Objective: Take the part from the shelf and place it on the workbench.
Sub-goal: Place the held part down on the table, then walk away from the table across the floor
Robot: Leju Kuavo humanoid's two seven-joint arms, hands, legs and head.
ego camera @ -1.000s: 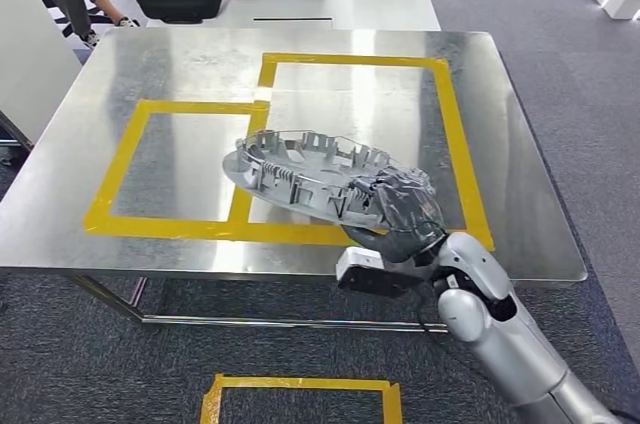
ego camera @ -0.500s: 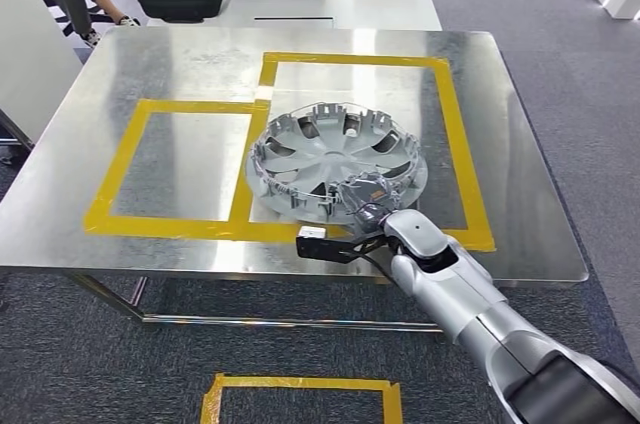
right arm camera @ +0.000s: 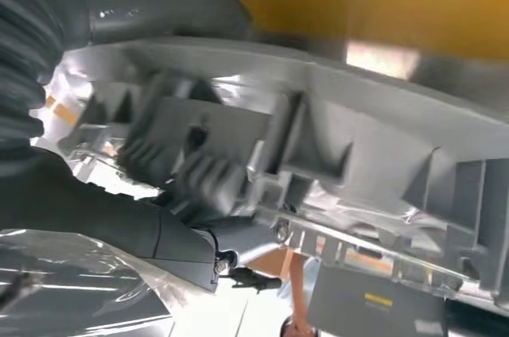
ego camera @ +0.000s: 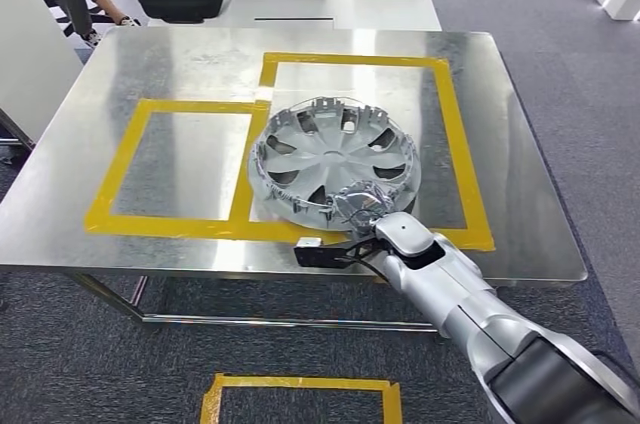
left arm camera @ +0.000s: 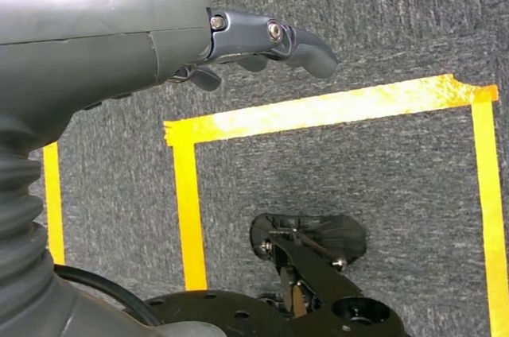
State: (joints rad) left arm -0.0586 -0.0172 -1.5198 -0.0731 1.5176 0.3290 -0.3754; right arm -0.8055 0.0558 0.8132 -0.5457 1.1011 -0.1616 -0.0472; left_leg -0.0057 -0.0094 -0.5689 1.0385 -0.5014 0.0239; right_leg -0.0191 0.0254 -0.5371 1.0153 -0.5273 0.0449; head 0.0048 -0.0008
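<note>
Wheel cover lowered from a tilted carry a second ago, now flat on workbench, mostly inside its right-hand yellow tape square. Near rim still held by right hand. Left hand hanging loose, fingers apart, holding nothing. Placement nearly done; release remaining.

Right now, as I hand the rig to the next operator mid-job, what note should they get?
Right hand: grips the near rim of the wheel cover.
Left hand: holds nothing, hangs over the carpet with yellow floor tape.
Wheel cover: inner side up on the metal workbench, mostly inside the right-hand yellow square, its left edge over the tape; whether it is fully resting is unclear.
Done: part brought to the bench.
Left: let go and pull the right arm back.
</note>
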